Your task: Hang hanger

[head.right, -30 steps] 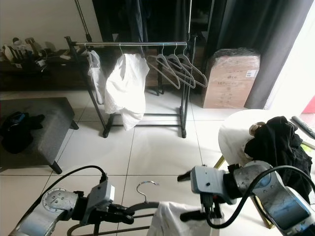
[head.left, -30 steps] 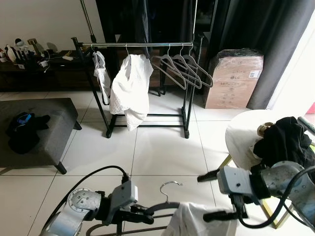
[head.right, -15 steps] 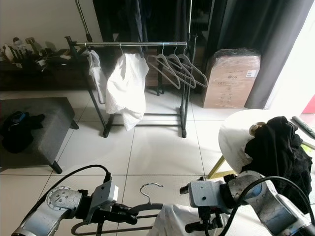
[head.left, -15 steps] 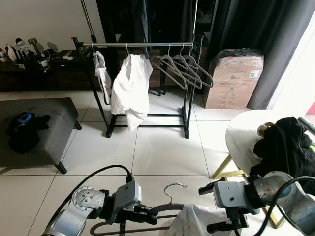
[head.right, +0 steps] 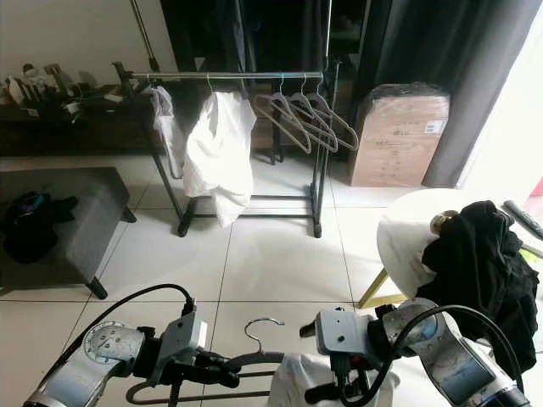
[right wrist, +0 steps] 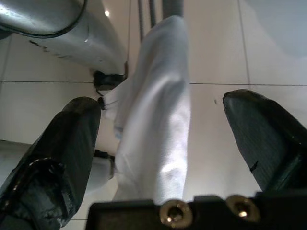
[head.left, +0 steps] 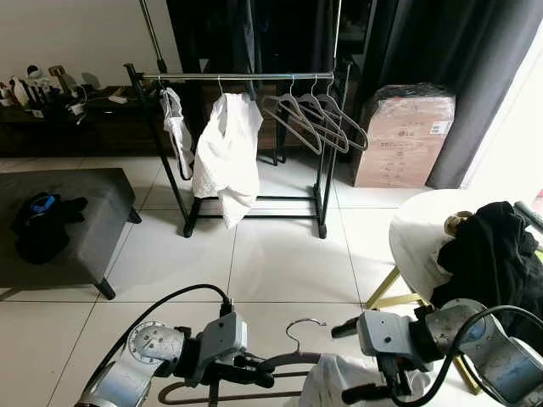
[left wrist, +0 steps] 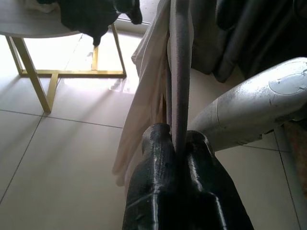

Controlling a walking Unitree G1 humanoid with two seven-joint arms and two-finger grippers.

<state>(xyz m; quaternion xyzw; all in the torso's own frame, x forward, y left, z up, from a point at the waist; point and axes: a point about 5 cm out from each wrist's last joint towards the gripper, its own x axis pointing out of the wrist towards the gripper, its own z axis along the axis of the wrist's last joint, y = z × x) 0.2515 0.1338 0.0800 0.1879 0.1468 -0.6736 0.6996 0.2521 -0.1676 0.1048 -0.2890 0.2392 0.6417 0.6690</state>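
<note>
My left gripper [head.left: 254, 373] is shut on the shoulder of a grey hanger [head.left: 293, 352], low in front of me; its metal hook [head.left: 299, 326] points up. A white garment [head.left: 344, 383] drapes over the hanger's far end. In the left wrist view the grey hanger [left wrist: 180, 72] runs out from between the black fingers [left wrist: 158, 158] with the white garment [left wrist: 144, 110] hanging beside it. My right gripper [head.left: 356, 356] is open, its fingers [right wrist: 72, 139] standing either side of the white garment [right wrist: 158, 134]. Across the room stands the clothes rack [head.left: 246, 77] with a white shirt [head.left: 225, 153] and several empty hangers [head.left: 314, 119].
A grey ottoman [head.left: 59, 220] with dark clothes stands at the left. A round white table [head.left: 424, 237] with a black garment [head.left: 496, 246] is at the right. A cardboard box [head.left: 403, 136] sits by dark curtains. White tile floor lies between me and the rack.
The right gripper has shifted left and lower around the white garment. The hanger and left gripper have moved slightly right; its hook stays up.
</note>
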